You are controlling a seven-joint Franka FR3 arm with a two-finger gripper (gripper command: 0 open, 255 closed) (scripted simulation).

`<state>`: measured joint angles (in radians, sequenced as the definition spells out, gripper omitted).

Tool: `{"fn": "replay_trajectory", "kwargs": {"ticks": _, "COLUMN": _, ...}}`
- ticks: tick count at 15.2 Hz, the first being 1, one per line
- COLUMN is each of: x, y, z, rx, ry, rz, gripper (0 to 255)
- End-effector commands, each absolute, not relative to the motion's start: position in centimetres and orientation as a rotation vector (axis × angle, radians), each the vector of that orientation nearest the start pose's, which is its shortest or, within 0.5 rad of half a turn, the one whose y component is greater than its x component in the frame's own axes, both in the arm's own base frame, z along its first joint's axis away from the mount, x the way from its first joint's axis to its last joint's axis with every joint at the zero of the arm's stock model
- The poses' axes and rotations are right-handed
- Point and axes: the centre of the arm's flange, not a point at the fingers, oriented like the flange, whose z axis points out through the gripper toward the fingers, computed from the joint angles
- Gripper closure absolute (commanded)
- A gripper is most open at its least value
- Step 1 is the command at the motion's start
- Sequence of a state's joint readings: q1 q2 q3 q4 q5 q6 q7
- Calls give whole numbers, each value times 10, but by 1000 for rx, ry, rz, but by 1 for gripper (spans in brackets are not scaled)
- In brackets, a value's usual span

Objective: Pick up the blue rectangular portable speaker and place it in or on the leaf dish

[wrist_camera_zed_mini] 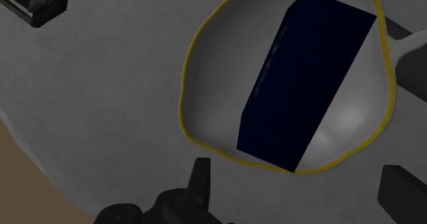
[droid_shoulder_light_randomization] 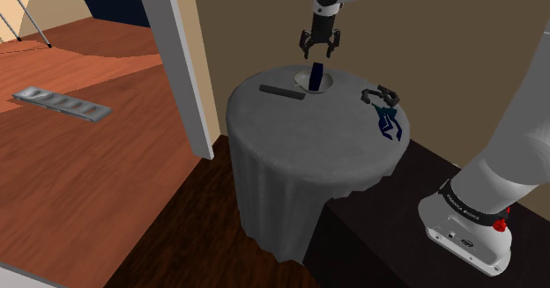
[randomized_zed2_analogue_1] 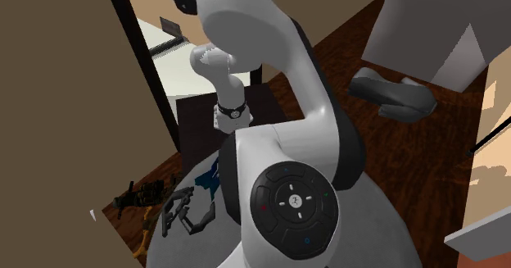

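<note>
The dark blue box-shaped speaker (droid_shoulder_light_randomization: 315, 75) stands on end inside the leaf dish (droid_shoulder_light_randomization: 329, 83), a shallow white bowl at the far side of the round table. In the wrist view the speaker (wrist_camera_zed_mini: 308, 79) leans within the dish's yellow-edged rim (wrist_camera_zed_mini: 183, 99). My gripper (droid_shoulder_light_randomization: 319, 47) hangs just above the speaker, open, and its fingers do not touch it. Seen from the wrist, the gripper (wrist_camera_zed_mini: 298, 178) has its fingertips (wrist_camera_zed_mini: 200, 171) set wide apart, with the speaker lying beyond them.
A grey cloth covers the round table (droid_shoulder_light_randomization: 300, 141). A flat dark bar (droid_shoulder_light_randomization: 282, 91) lies beside the dish. A black clamp-like object (droid_shoulder_light_randomization: 381, 94) and a blue item (droid_shoulder_light_randomization: 388, 123) sit near the shoulder view's right edge of the table. A door frame (droid_shoulder_light_randomization: 189, 66) stands at its left.
</note>
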<state>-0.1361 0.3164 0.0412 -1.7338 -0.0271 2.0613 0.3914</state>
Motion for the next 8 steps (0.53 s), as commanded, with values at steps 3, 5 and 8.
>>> {"fn": "replay_trajectory", "kwargs": {"ticks": 3, "x": 641, "y": -65, "z": 432, "rx": -3062, "ry": 742, "rz": -19, "gripper": 0}}
{"fn": "replay_trajectory", "kwargs": {"ticks": 5, "x": 641, "y": -65, "z": 432, "rx": -3062, "ry": 742, "rz": -19, "gripper": 0}}
{"fn": "replay_trajectory", "kwargs": {"ticks": 8, "x": 641, "y": -65, "z": 432, "rx": -3062, "ry": 742, "rz": -19, "gripper": 0}}
